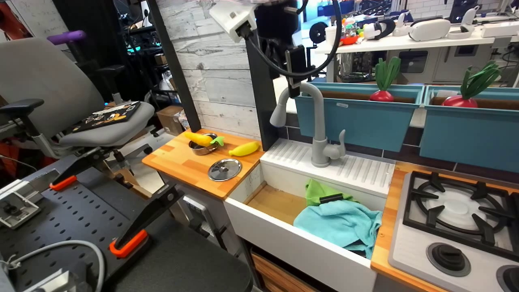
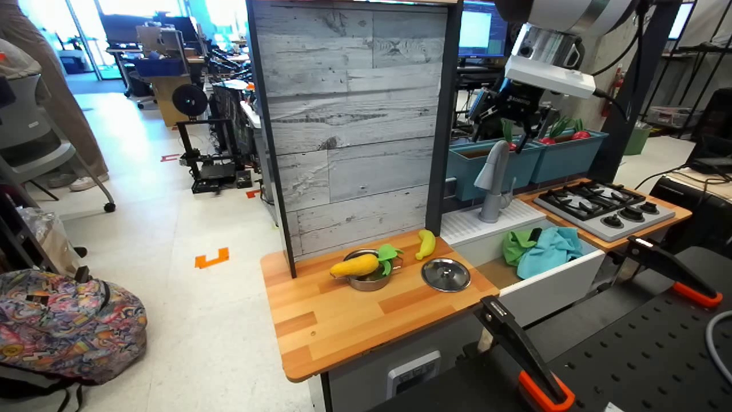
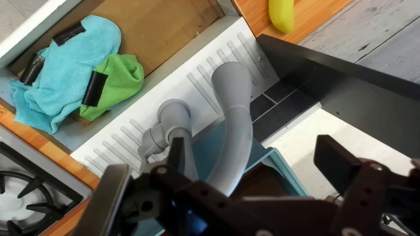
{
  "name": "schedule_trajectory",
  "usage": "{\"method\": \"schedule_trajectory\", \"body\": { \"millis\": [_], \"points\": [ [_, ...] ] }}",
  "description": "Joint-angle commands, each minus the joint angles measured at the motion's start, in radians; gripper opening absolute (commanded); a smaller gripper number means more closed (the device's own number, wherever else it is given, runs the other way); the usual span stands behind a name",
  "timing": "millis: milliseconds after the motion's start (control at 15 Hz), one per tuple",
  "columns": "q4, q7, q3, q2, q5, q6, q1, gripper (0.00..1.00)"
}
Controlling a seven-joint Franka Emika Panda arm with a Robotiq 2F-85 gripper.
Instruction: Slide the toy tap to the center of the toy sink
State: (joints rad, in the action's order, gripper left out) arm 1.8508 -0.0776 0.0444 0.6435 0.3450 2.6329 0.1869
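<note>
One grey toy tap (image 1: 319, 121) upright on the toy sink (image 1: 300, 252), the gripper (image 3: 250, 144) near its arch, jaws wide apart.

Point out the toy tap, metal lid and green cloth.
Toy tap (image 1: 319, 121), in an exterior view: on its upright neck.
Metal lid (image 2: 447, 277), in an exterior view: on its shiny face.
Green cloth (image 3: 122, 78), in the wrist view: on its middle.

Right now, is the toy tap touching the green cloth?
Apart. The wrist view shows white sink ledge between the toy tap and the green cloth.
</note>
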Motion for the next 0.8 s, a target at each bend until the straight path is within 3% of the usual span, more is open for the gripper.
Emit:
{"method": "schedule_trajectory", "body": {
  "millis": [0, 333, 400, 533, 733],
  "points": [
    [-0.059, -0.032, -0.009, 0.05, 0.001, -0.001, 0.008, 1.0],
    [-0.064, -0.03, -0.012, 0.068, -0.01, -0.011, 0.003, 0.97],
    [-0.066, -0.029, -0.011, 0.071, -0.013, -0.01, 0.001, 0.73],
    [-0.067, -0.028, -0.012, 0.072, -0.014, -0.012, 0.001, 0.68],
    [-0.06, -0.024, -0.013, 0.066, -0.013, -0.009, 0.003, 0.38]
  ]
}}
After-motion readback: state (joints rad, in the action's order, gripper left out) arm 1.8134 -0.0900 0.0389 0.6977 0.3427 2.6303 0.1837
